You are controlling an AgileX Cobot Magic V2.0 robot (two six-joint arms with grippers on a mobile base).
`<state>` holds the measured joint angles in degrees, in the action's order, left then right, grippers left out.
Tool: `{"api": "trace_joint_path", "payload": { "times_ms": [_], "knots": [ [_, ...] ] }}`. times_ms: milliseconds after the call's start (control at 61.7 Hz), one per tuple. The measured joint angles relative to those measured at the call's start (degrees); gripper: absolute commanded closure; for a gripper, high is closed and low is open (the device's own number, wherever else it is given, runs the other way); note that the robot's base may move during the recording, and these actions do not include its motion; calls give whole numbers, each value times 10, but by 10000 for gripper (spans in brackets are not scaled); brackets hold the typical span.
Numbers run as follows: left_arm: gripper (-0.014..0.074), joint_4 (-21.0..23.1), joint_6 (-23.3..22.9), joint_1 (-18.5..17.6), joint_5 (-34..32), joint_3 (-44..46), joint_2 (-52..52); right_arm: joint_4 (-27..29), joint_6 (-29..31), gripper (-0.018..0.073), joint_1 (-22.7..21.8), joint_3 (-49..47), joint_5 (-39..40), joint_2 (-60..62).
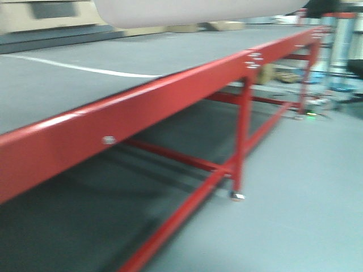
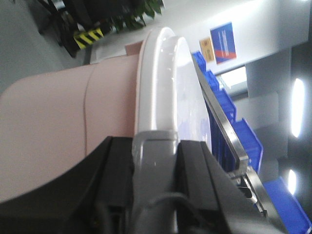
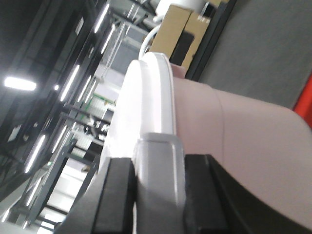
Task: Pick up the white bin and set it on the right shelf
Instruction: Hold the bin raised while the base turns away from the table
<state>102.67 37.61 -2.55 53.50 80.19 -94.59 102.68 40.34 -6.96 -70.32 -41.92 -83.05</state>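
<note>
white bin (image 1: 198,11) over red table (image 1: 142,107), blue bins (image 2: 243,139)

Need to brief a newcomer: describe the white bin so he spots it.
Find the long red-framed table; the white bin hangs over it, the left hand and right hand clamped on its white rim. It is a pinkish-white tub with a glossy white lid, unlike the blue bins nearby.

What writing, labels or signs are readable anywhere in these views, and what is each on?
No text can be read.
blue and red poster on the wall: too blurred.
orange sign beside it: too blurred.
cardboard box: dark panel, no legible words.
white bin: no lettering shows.
</note>
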Motion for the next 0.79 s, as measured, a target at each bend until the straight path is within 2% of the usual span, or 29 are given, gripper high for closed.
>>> {"api": "trace_joint_path", "payload": {
  "times_ms": [794],
  "knots": [
    [723, -1, -1, 0, 0, 0, 0, 1, 0, 493, 0, 0, 0, 0]
  ]
}}
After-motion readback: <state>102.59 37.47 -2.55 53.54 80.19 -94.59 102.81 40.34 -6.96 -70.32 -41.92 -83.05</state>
